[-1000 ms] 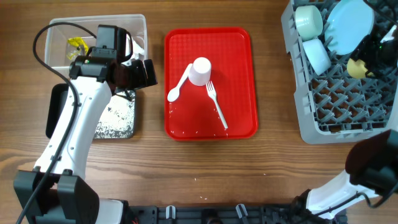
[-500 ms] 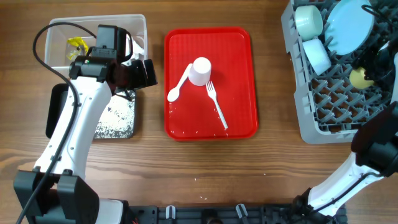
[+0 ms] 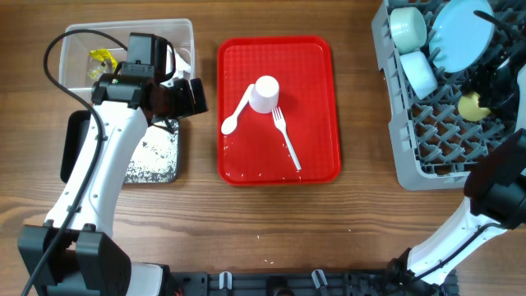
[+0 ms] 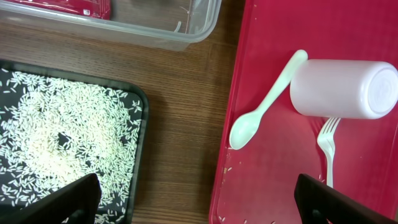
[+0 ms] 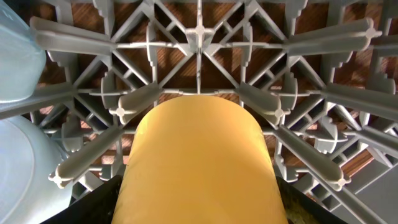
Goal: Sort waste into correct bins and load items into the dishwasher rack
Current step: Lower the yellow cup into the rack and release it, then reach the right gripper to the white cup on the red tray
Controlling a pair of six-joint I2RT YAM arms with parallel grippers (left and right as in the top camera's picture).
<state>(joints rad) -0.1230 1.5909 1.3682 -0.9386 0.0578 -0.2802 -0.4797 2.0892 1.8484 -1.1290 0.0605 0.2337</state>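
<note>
- Yellow cup (image 5: 199, 143) lies on its side among the grey pegs of the dishwasher rack (image 3: 411, 168), which sits at the right end of the table. The right gripper (image 5: 198, 186) is opening around the cup, with one dark finger against each flank.
- The same rack holds an upper bowl (image 3: 408, 29), a lower bowl (image 3: 420, 76) and a light-blue plate (image 3: 460, 33) in its far part.
- The table (image 3: 362, 230) is brown wood with the grain running left to right. A few white specks lie on it towards the near edge. A dark rail (image 3: 271, 284) runs along that edge, between the bases of the two arms.
- The red tray (image 3: 320, 49) sits mid-table.
  - On it, the pale pink cup (image 3: 265, 93) stands upside down.
  - The handle of the white spoon (image 3: 237, 115) touches the cup.
  - The tines of the white fork (image 3: 288, 141) are just beside the cup.
  - Stray grains dot the near end of the tray.
- On the left, the black tray (image 3: 72, 148) carries a spread of rice grains (image 4: 50, 137).
- The clear tub (image 3: 185, 33) stands just behind the black tray. It holds a yellow wrapper (image 3: 102, 59) and a red wrapper (image 4: 74, 6).
- The left gripper (image 4: 196, 183) has its jaws wide apart and holds nothing. It hovers over the strip of bare wood between the black tray and the red tray.
</note>
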